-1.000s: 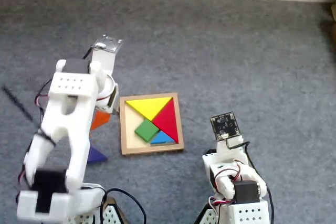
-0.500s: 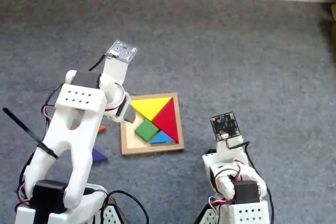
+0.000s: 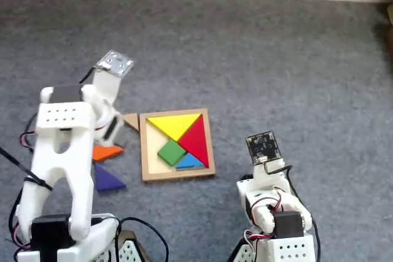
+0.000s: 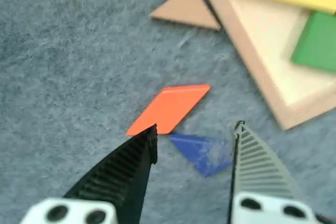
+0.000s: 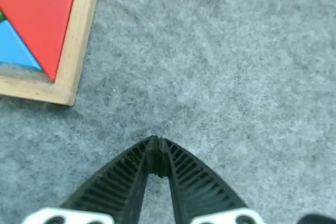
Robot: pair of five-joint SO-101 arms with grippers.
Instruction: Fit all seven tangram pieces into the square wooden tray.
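Left claw (image 4: 196,126) spread, orange piece (image 4: 169,108) outside tray (image 4: 253,59)

The tray (image 3: 178,177) holds a flat yellow triangle (image 3: 174,125), red triangle (image 3: 198,139), green square (image 3: 172,151) and light-blue triangle (image 3: 189,162); a tan triangle (image 3: 131,121), orange parallelogram (image 3: 105,151) and dark-blue triangle (image 3: 107,179) lie outside it.

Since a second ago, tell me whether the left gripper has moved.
Yes. The left gripper swung right over the tray rim, then back left, clear of it.
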